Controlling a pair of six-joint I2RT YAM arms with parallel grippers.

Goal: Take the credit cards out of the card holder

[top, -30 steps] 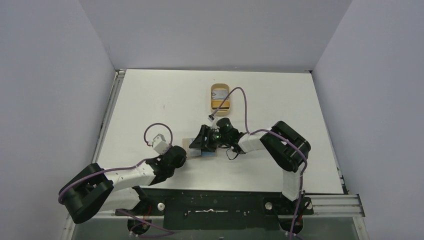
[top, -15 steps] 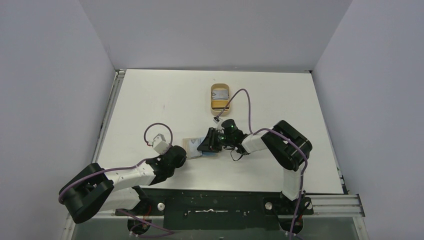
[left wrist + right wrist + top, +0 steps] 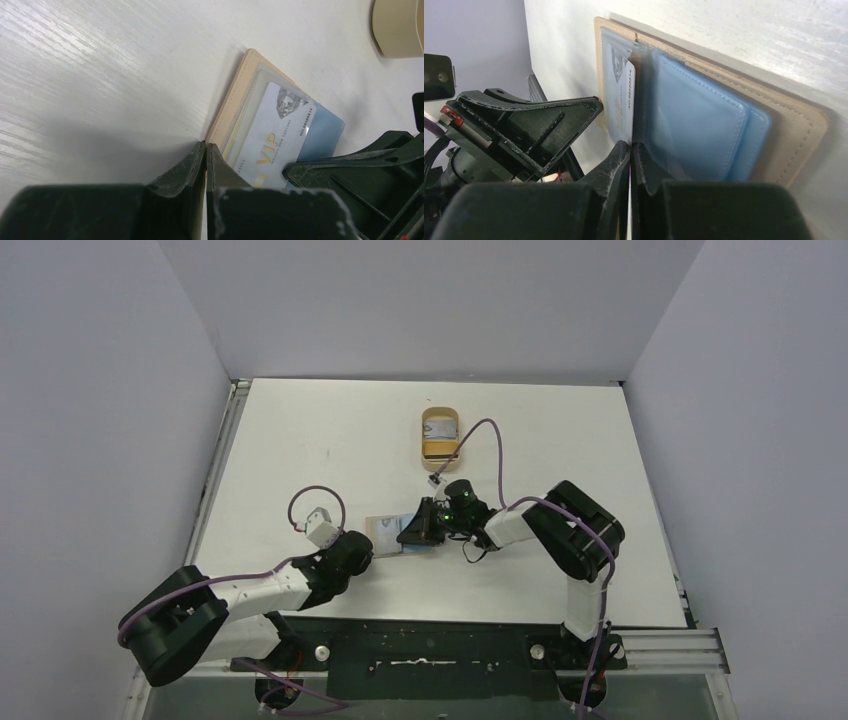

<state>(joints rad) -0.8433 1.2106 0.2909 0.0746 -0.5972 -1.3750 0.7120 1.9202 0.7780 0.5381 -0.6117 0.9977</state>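
Note:
The card holder lies open on the table between my two grippers. It is beige with a blue inner panel and a clear sleeve. A pale credit card printed "VIP" sticks partway out of that sleeve. My right gripper is shut, and the near edge of this credit card runs into its tips. My left gripper is shut on the edge of the card holder. Its tips rest at the near corner of the card holder. From above, the left gripper and right gripper flank the holder.
An oval tan dish with a raised rim stands farther back on the table, and it also shows in the corner of the left wrist view. Purple cables loop over both arms. Grey walls enclose the table on three sides.
My right gripper has come down and a little to the right onto the open card holder, and its jaws have closed from about half open to shut. The left arm has not moved.

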